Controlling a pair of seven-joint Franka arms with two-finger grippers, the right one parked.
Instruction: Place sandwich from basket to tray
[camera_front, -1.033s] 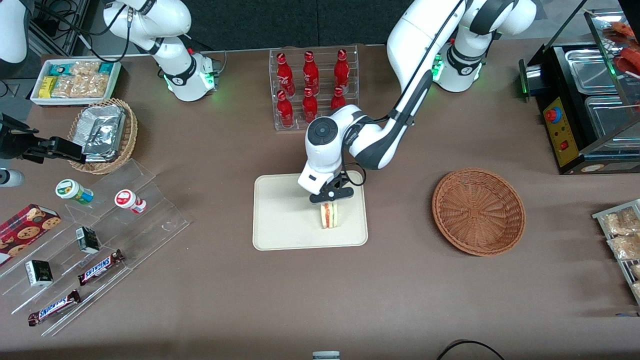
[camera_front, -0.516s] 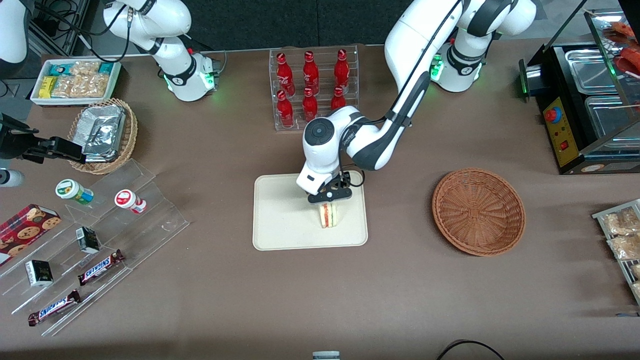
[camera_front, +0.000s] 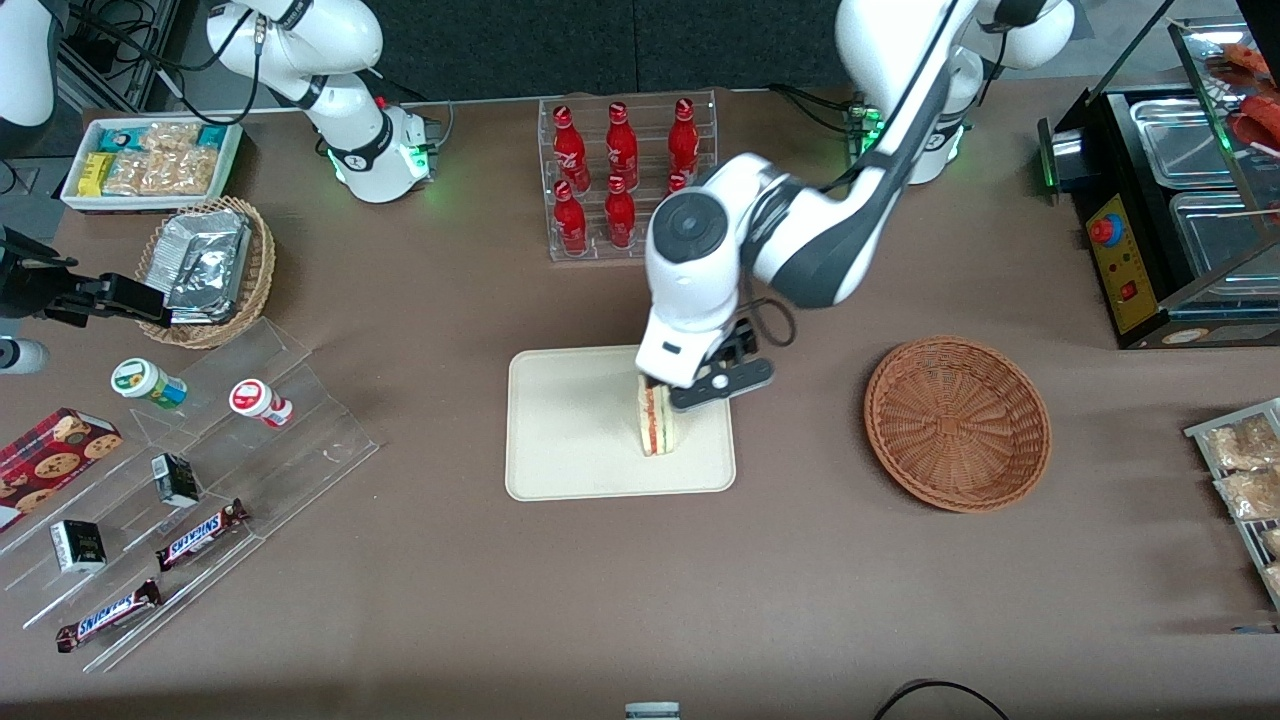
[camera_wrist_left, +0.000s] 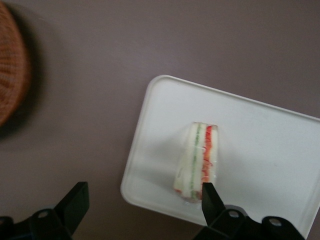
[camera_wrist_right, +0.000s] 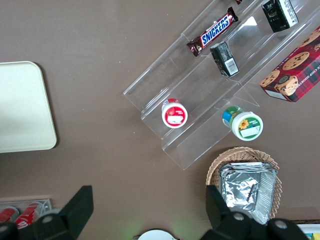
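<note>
Bench (camera_front: 820, 600): open brown surface around tray and basket. Tray (camera_front: 570, 440): cream, well apart from basket (camera_front: 957, 422). Sandwich (camera_front: 656, 425): upright on tray near the edge facing the basket, long axis running toward front camera. Pincer (camera_front: 700, 385): spread wide, holding nothing, now raised off the sandwich it gripped earlier.

White-bread sandwich (camera_front: 657, 425) with red, orange and green filling stripes; cream tray (camera_front: 570, 440); reddish-brown woven wicker basket (camera_front: 957, 422); brown table (camera_front: 800, 580); black-fingered gripper (camera_wrist_left: 142, 210) above the tray.
</note>
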